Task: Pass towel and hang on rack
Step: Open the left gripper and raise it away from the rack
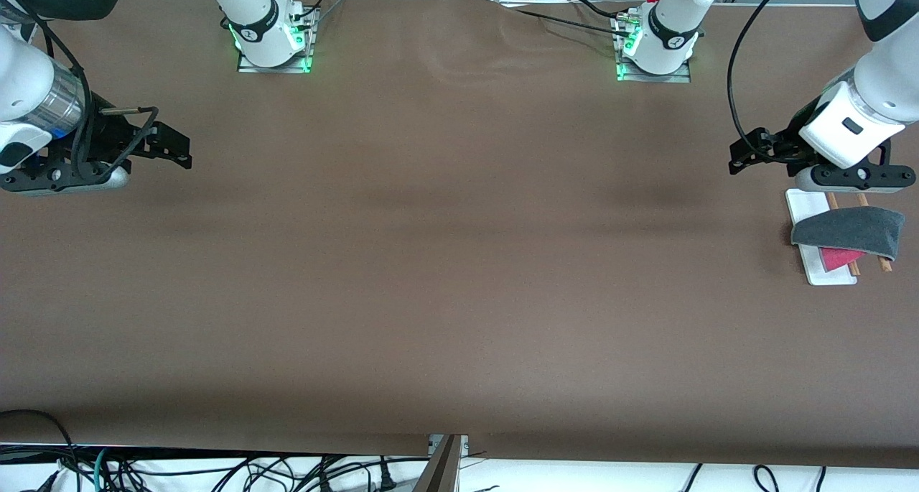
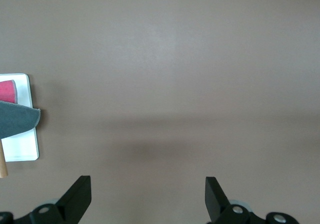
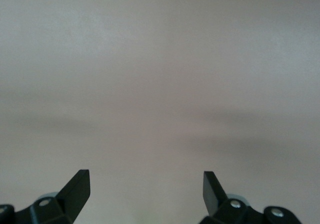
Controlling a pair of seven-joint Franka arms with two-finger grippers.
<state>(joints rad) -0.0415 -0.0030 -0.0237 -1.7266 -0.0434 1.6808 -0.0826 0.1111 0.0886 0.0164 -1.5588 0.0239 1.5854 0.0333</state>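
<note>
- brown table cover runs the whole width, pretty plain, with some cables hanging off the edge nearest the front camera.
- both arm bases sit along the top of the front view, green lights glowing at each one.
- left gripper is up in the air at the left arm's end of the table, over bare cover just beside the rack. the hand is roughly upright, fingers pointing down at the table. fingers are spread wide with nothing between them; the left wrist view shows the same.
- right gripper hangs over the right arm's end of the table, hand also about upright, fingers aimed almost straight down. spread apart and empty too, and its wrist view only shows bare cover under it.
- rack stands at the left arm's end, white base with two brown rods.
- towel is draped over both rods, dark grey face up, with a pink-red corner poking out below it on the side nearer the front camera.
- neither gripper touches the towel.
</note>
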